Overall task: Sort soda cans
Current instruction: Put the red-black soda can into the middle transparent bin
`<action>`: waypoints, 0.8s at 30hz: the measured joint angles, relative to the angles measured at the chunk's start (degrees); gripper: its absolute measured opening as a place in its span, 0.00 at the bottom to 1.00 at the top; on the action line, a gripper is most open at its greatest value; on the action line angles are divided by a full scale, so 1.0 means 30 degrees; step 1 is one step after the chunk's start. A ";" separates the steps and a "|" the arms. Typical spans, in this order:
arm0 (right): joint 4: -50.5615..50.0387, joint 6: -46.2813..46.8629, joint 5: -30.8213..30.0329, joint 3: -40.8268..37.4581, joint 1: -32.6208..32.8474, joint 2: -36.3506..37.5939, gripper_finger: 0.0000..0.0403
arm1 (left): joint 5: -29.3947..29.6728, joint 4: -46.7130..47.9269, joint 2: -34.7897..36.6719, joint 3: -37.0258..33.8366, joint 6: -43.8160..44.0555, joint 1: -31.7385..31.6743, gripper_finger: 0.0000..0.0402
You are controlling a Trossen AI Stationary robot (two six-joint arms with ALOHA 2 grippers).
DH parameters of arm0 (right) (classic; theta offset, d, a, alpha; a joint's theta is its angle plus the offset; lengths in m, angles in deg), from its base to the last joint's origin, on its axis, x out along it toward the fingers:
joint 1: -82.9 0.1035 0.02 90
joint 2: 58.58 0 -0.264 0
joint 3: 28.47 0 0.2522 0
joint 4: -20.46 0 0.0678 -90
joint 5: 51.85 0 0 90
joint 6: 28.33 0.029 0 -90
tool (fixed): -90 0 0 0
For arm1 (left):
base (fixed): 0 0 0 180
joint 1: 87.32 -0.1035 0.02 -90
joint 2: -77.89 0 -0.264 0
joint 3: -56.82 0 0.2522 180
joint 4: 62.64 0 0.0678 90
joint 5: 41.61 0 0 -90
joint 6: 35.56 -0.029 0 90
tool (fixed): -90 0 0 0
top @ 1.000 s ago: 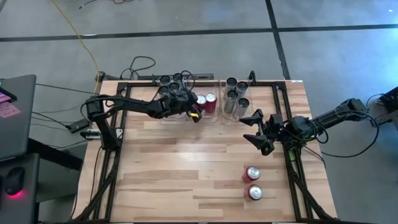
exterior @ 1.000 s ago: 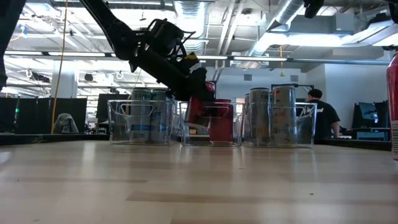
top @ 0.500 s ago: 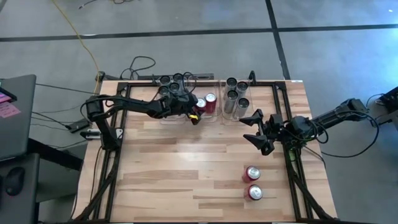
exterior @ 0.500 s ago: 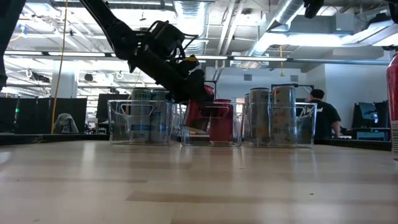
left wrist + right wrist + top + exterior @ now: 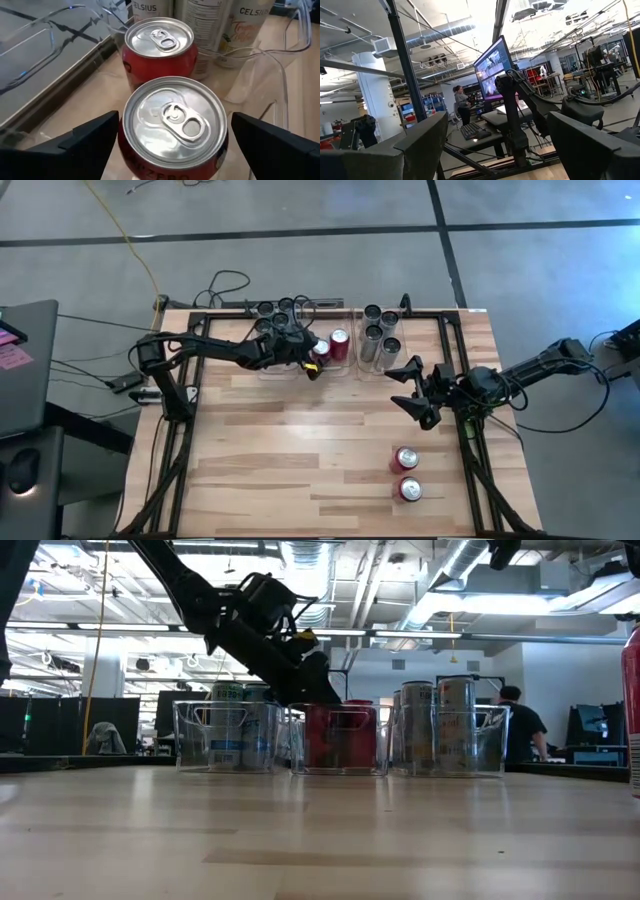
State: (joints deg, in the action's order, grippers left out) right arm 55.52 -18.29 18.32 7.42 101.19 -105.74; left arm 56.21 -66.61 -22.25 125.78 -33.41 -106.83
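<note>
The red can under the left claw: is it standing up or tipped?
Upright. The red can shows its round silver top squarely, standing in the middle bin beside another red can, the left gripper's fingers apart on either side.

Three bins (image 5: 300,330) line the table's (image 5: 300,440) far edge. My left gripper (image 5: 172,145) straddles one can (image 5: 172,125) in the middle bin, another can (image 5: 159,42) just beyond. Two cans (image 5: 405,473) lie near the right front, before my right gripper (image 5: 415,392).

Overhead cam, straight down on the whole table (image 5: 300,440). Low cam at tabletop level, looking across at the clear bins (image 5: 335,740) and the room behind. Left wrist cam right on top of two red cans (image 5: 172,125) in the middle bin. Right wrist cam aimed off into the room.
</note>
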 joint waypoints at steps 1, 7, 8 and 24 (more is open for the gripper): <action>-0.0024 -0.0004 0.0004 0.0000 0.0000 0.0000 0.89 | 0.0206 0.0000 0.0000 0.0000 0.0123 0.0014 0.95; -0.0060 -0.0007 0.0000 0.0000 0.0000 0.0000 0.89 | 0.2171 0.0262 0.0007 0.0000 0.0048 0.0044 0.95; -0.0063 -0.0006 0.0003 0.0000 0.0000 0.0000 0.89 | 0.2454 0.0345 0.0007 0.0007 -0.0035 0.0044 0.95; -0.0126 -0.0011 0.0007 0.0000 0.0000 0.0000 0.89 | 0.4083 -0.0174 -0.0010 0.0117 -0.2298 -0.0007 0.95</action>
State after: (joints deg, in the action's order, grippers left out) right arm 55.14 -18.32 18.34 7.42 101.19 -105.74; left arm 68.46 -67.13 -22.28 126.13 -40.30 -106.85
